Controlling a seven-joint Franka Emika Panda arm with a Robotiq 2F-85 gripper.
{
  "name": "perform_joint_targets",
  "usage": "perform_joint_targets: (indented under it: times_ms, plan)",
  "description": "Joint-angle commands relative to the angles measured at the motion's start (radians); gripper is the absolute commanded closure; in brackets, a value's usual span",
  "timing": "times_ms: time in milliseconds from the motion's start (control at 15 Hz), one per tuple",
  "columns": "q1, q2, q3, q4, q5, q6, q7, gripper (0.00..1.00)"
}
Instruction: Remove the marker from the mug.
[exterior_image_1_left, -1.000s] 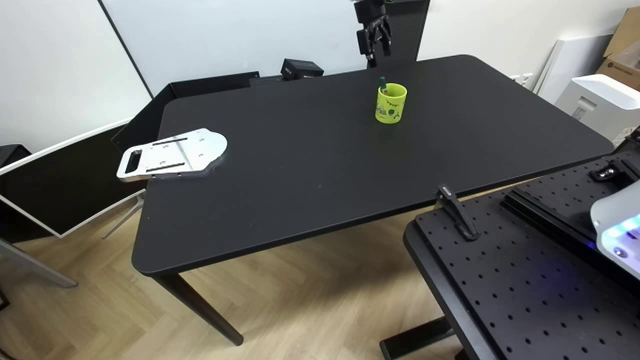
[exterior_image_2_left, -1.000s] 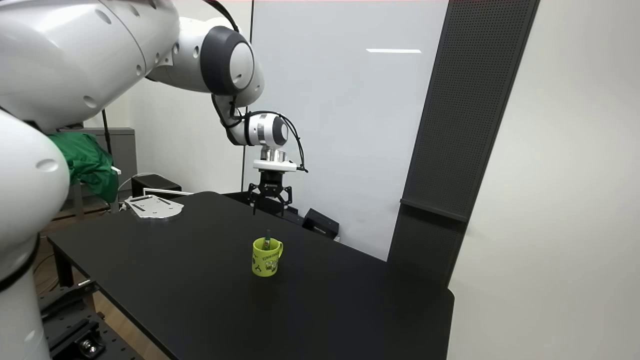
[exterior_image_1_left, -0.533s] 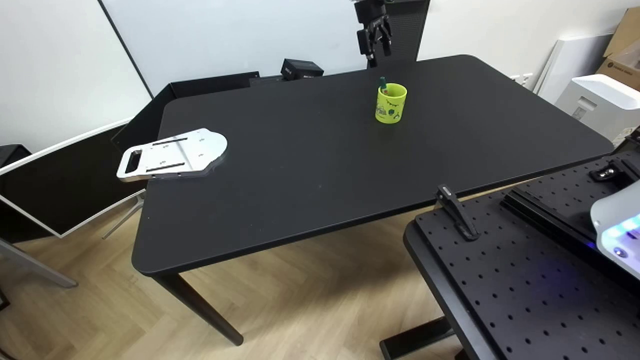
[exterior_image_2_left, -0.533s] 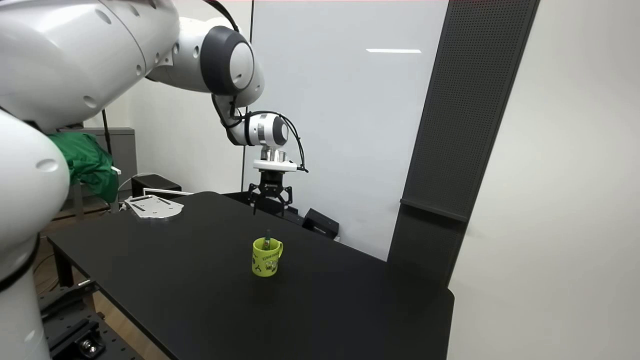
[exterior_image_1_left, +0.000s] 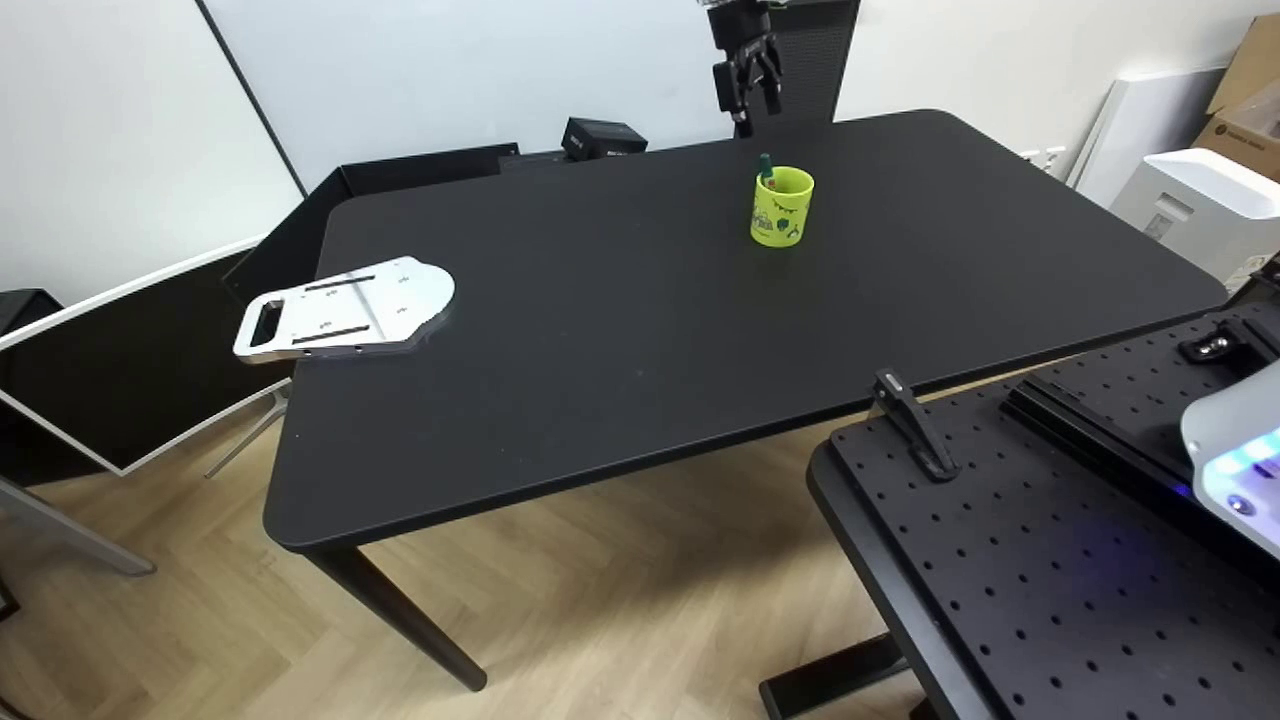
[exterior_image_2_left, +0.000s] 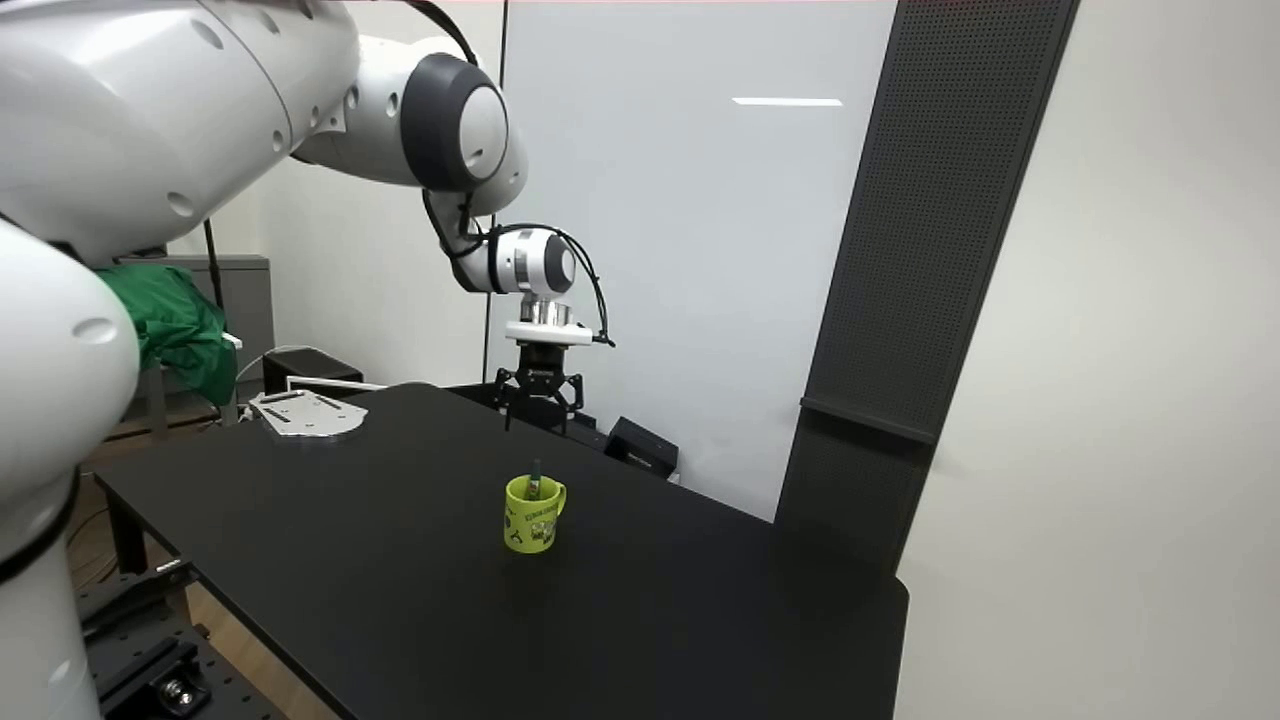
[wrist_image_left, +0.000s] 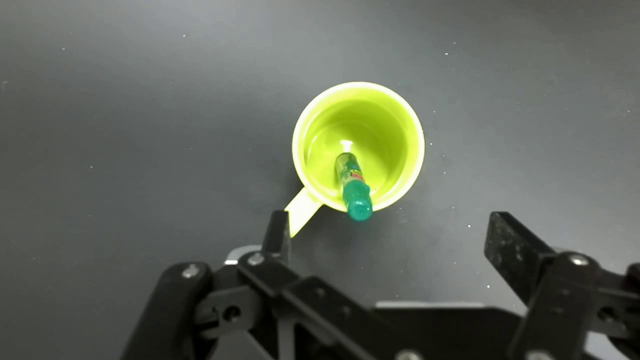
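Green marker (wrist_image_left: 356, 189) tilted in mug (wrist_image_left: 390, 120)

In my wrist view, the marker's smooth round cap (wrist_image_left: 358, 202) pokes past the mug's glossy rim (wrist_image_left: 298, 145), its lower end walled in; my gripper (wrist_image_left: 390, 227) has its jaws spread wide. In an exterior view, a flat, slotted white plate (exterior_image_1_left: 385, 297) lies well apart from the mug. In an exterior view, a black box (exterior_image_2_left: 640, 447) sits beyond the mug.

No readable text: print on mug (exterior_image_2_left: 529, 524) and marker (wrist_image_left: 354, 186) too small or blurred.
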Motion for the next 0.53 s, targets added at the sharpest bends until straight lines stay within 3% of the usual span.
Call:
perform_joint_targets:
  times_ms: [0, 467]
  plan:
    - [-0.001, 0.013, 0.002, 0.008, -0.004, 0.022, 0.008, 0.00]
    - [-0.001, 0.043, 0.000, 0.013, -0.006, 0.036, 0.001, 0.00]
